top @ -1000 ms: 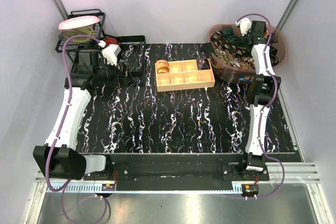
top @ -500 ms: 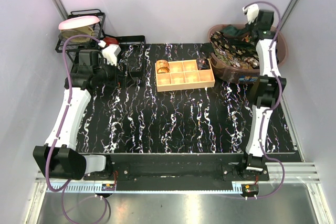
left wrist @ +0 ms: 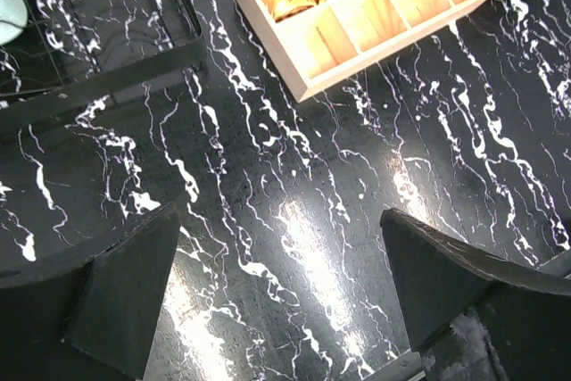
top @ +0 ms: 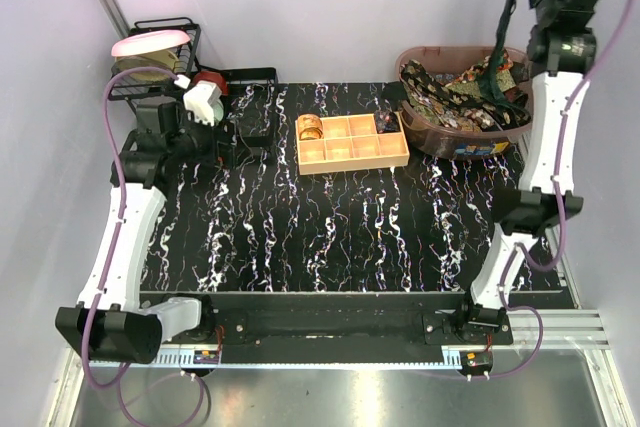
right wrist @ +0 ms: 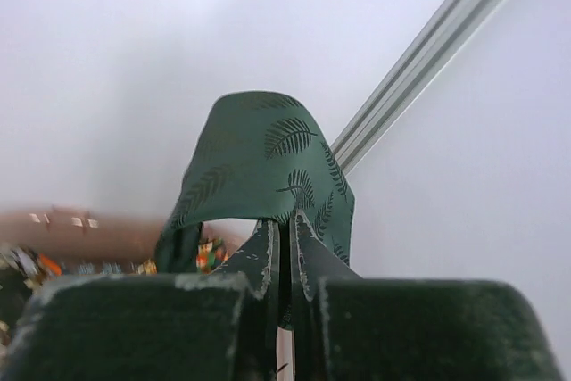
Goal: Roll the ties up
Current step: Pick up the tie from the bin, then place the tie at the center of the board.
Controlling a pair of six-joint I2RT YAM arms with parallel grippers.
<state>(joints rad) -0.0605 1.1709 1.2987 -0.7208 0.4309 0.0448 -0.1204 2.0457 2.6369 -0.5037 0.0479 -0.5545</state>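
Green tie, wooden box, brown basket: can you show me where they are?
green tie (right wrist: 268,149), right wrist view, on the fold at the top.
wooden box (top: 340,150), top view, on an empty compartment.
brown basket (top: 440,137), top view, on its front wall.

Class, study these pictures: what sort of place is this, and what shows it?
Likely a robot test cell: left arm and right arm bolted to a marbled black table, plain white walls around it, a basket of ties at the back.
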